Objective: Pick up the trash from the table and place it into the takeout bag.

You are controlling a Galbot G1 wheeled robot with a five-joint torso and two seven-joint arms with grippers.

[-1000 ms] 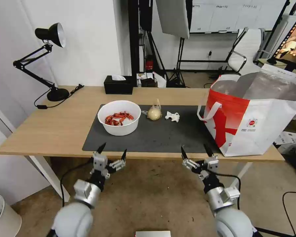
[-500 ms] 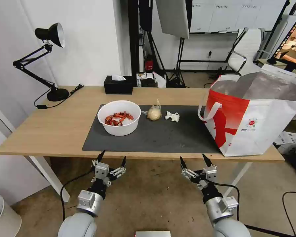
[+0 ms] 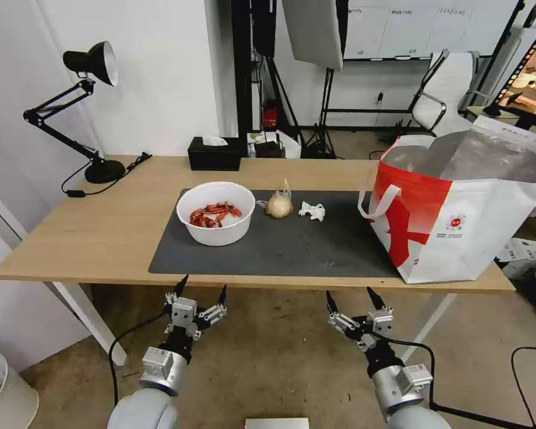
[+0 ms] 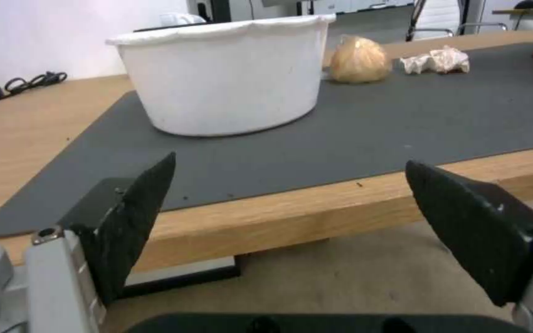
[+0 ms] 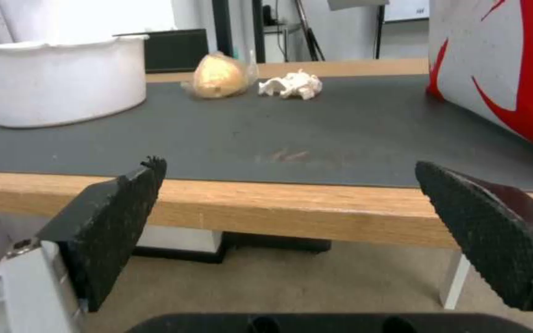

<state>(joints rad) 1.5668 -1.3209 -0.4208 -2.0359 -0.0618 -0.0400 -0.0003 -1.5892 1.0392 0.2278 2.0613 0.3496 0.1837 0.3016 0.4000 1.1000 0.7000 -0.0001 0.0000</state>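
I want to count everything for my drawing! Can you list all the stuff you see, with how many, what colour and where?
table: one, light wood, white legs, ahead of the robot
mat: one, dark grey, on the table
bowl: one, white with red shells inside, mat's left part
knotted bag: one, clear with beige lump, right of the bowl
tissue: one, white, crumpled, right of the knotted bag
takeout bag: one, white and red, foil inside, table's right end
tissue box: one, black, table's far edge
lamp: one, black, table's far left
left gripper: one, open, below the table's near edge
right gripper: one, open, below the table's near edge
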